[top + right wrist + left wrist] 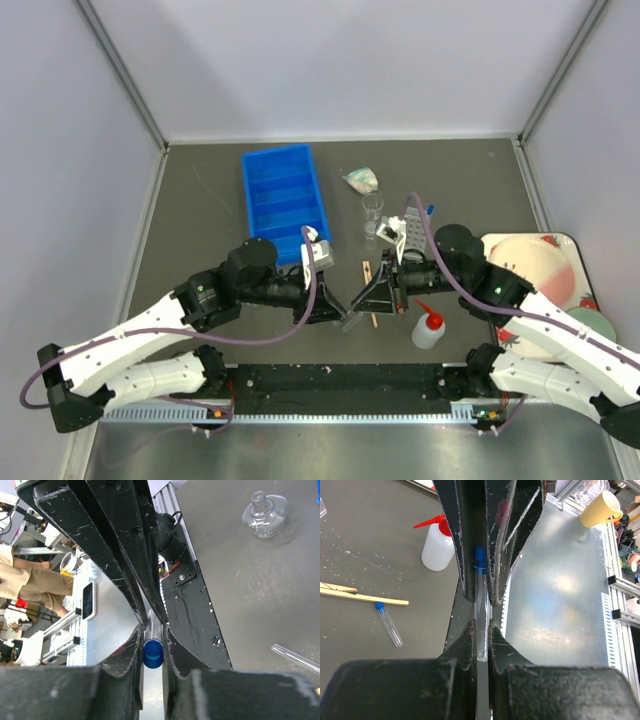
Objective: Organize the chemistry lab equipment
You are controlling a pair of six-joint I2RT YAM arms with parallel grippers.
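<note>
A clear tube with a blue cap [480,595] hangs in the air between my two grippers, high over the table. My left gripper [481,626] is shut on its rounded bottom end. My right gripper [151,630] is shut on its capped end, and the blue cap [153,652] shows between the pads. In the top view the left gripper [338,312] and right gripper [368,300] meet tip to tip. A second blue-capped tube [389,625] lies on the table beside the wooden clamp [360,596]. The white squeeze bottle [428,328] stands near the right gripper.
The blue divided bin [283,198] lies behind the left arm. A glass flask [362,180], a beaker [373,207] and the clear tube rack [410,238] stand mid-table. The strawberry tray [565,245] with the green bowl [590,325] sits at the right edge.
</note>
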